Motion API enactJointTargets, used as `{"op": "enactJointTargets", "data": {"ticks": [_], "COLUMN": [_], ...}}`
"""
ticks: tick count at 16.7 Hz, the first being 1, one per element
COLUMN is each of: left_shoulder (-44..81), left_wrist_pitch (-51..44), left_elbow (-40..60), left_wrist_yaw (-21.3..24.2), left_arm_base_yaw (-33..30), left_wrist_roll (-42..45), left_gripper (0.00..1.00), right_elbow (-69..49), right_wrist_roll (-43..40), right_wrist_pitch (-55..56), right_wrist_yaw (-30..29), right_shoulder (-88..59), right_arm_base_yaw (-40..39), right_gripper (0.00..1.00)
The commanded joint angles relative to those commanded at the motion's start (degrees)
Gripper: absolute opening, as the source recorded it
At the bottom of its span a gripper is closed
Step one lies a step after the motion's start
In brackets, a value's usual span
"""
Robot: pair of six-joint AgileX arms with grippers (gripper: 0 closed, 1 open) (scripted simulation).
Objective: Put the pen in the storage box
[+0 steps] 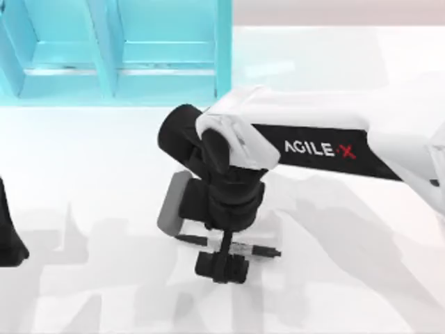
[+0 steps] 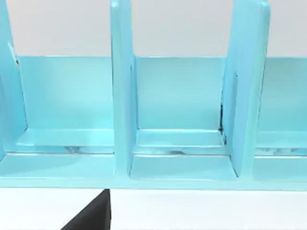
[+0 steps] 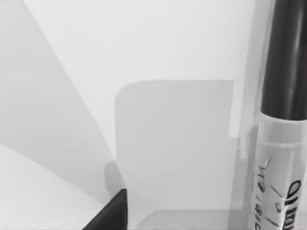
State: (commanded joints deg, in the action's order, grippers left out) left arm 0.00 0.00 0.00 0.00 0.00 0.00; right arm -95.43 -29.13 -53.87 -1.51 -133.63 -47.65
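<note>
The pen [image 1: 254, 250], slim and black with a light grey printed band, lies flat on the white table near the middle front. My right gripper [image 1: 224, 250] points down over it, open, its fingers straddling the barrel. In the right wrist view the pen [image 3: 283, 143] stands very close, apart from one black fingertip [image 3: 112, 213]. The storage box [image 1: 222, 56], turquoise with upright dividers, stands at the back left, far from the pen. My left arm [image 1: 10, 236] is parked at the left edge.
The left wrist view faces the storage box's divider [image 2: 122, 96] and its open compartments, with a black wedge [image 2: 91, 218] low in the picture. The right arm's white and black forearm [image 1: 320, 149] stretches across the table from the right.
</note>
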Motion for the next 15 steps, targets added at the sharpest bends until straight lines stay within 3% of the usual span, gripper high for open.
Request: {"op": "enactJointTargets", "data": {"ticks": [6,15], "left_shoulder": [0.0,0.0], "left_wrist_pitch": [0.0,0.0], "left_elbow": [0.0,0.0], "left_wrist_yaw": [0.0,0.0], "left_arm_base_yaw": [0.0,0.0], "left_wrist_roll": [0.0,0.0], "left_gripper": [1.0,1.0], "right_elbow": [0.0,-0.43], "right_wrist_roll": [0.0,0.81], "right_wrist_pitch": [0.0,-1.92], "right_wrist_yaw": [0.0,1.28], "right_shoulder": [0.0,3.55], "right_arm_base_yaw": [0.0,-0.11], "right_gripper": [0.02,0.0]}}
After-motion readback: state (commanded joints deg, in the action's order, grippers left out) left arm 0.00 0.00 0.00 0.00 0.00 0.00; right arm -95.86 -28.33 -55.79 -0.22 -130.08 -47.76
